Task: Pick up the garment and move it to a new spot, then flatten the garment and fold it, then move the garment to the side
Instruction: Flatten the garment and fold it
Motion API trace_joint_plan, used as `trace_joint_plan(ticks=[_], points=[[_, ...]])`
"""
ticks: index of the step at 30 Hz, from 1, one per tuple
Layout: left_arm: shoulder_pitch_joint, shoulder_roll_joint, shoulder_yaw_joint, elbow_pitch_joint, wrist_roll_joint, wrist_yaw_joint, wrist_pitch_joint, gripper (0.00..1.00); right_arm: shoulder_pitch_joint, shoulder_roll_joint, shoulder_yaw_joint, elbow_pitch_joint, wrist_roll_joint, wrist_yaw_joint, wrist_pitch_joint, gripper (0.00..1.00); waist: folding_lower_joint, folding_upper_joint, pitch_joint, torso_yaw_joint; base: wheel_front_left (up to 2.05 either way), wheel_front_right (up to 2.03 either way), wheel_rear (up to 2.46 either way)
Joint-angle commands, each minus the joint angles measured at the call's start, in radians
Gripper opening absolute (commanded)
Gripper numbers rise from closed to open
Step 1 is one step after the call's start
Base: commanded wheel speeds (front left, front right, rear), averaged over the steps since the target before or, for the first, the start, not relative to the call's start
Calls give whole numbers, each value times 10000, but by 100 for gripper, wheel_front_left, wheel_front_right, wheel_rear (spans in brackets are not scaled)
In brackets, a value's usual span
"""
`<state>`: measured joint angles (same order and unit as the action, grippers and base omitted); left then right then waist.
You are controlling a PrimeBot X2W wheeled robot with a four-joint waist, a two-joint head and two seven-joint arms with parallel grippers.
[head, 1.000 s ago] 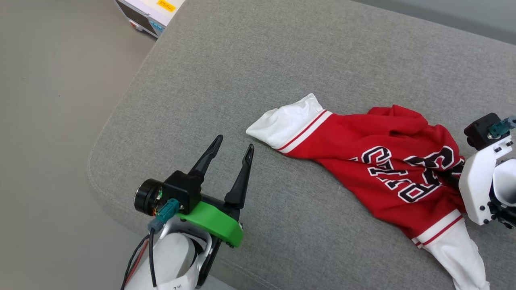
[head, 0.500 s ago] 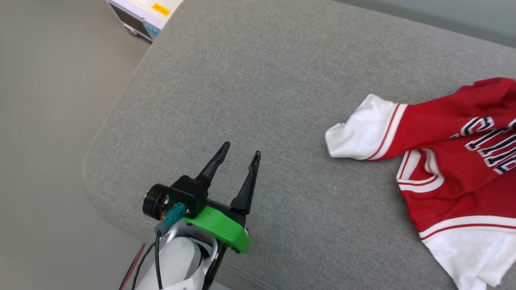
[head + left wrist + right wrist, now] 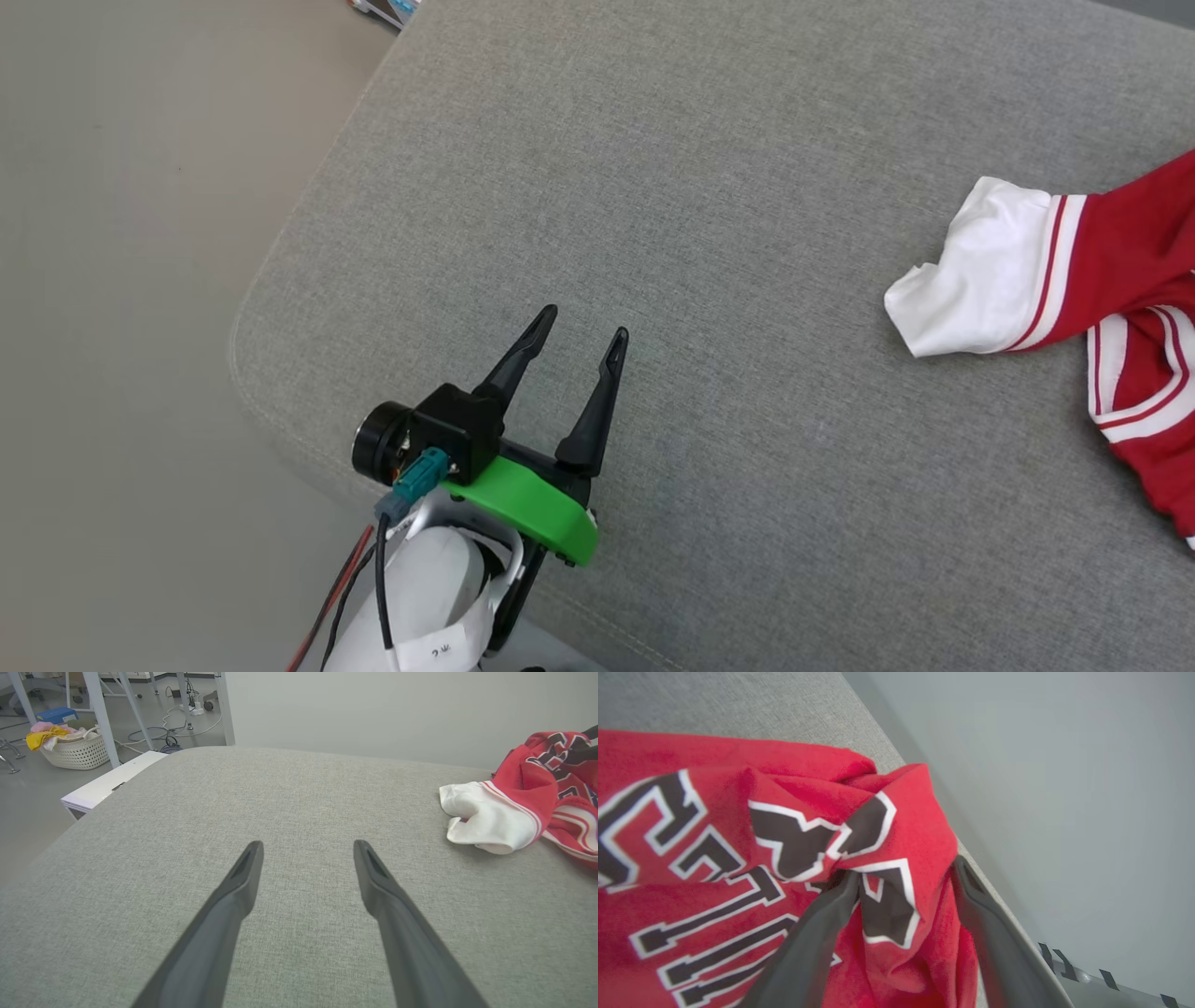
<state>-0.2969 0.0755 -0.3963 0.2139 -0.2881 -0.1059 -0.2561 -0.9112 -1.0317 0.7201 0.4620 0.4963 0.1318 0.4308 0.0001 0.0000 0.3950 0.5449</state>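
1. The work surface is a wide grey fabric cushion with a rounded corner toward the lower left of the head view. A plain grey-beige floor lies along its left side.
2. In the left wrist view the room opens at the upper left: a pale wall behind the cushion, white frame legs, loose cables on the floor, and a flat white box just beside the cushion edge.
3. One white basket stands at the upper left of this view, with yellow and pink cloth inside.
4. There is one garment. It lies crumpled at the right edge of the head view, partly cut by the frame, with one white sleeve pointing toward the centre.
5. In the right wrist view the garment covers the left half, the black letters with white outline facing up.
6. Two grippers are seen, each with two dark fingers.
7. The left gripper is in the lower centre of the head view, fingers spread over bare cushion, well apart from the sleeve.
8. The right gripper also has its fingers apart (about as wide as the left pair), with a bunched red fold between them; I cannot tell if the cloth is really gripped.
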Motion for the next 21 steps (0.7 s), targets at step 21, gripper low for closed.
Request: trace_joint_plan(ticks=[21], points=[[346,390,585,378,-324,-217,-57,100,2891,2644,-2516,-508,1587,-11,-4074,100,-1,0,-2168,-2776,0,0,0]])
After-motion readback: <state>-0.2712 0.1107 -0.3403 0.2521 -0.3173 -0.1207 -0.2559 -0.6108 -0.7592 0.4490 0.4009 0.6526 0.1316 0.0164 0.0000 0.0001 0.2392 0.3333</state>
